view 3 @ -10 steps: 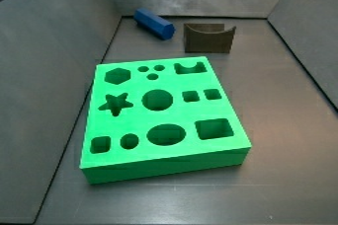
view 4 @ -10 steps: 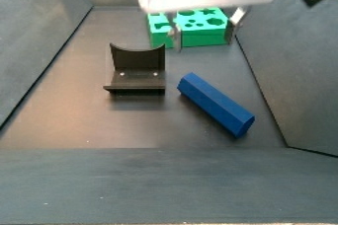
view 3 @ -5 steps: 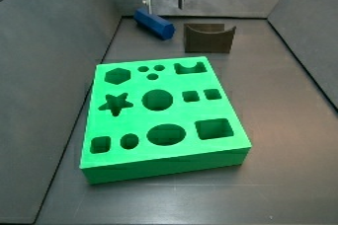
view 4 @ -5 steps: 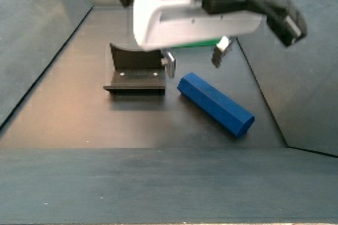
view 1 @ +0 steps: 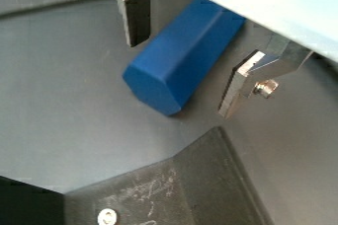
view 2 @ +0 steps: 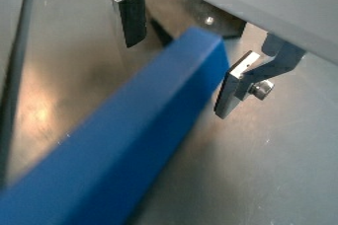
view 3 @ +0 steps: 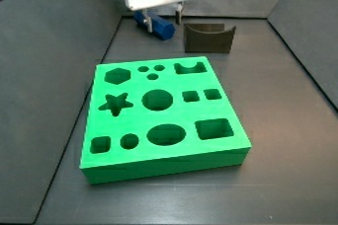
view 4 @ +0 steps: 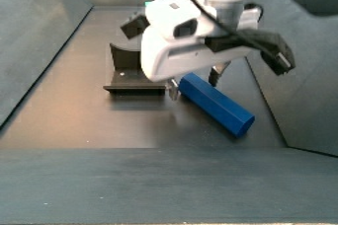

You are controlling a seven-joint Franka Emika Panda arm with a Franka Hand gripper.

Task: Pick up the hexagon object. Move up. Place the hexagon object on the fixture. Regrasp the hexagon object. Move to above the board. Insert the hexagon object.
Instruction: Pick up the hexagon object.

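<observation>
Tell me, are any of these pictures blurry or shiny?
In a wrist view the hexagon object fills the frame, soft at its near end; the floor beside it shows pale glare. In a side view the end effector looks slightly smeared, while the board stays sharp.

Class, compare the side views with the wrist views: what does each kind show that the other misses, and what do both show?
Only the side views show the green board with its shaped holes, and most of the gripper reaching down.

Only the wrist views show up close the silver fingers standing either side of the blue peg, with gaps visible, so the end effector is open.

Both show the peg lying on the floor, the end effector over it, and the dark fixture nearby.
</observation>
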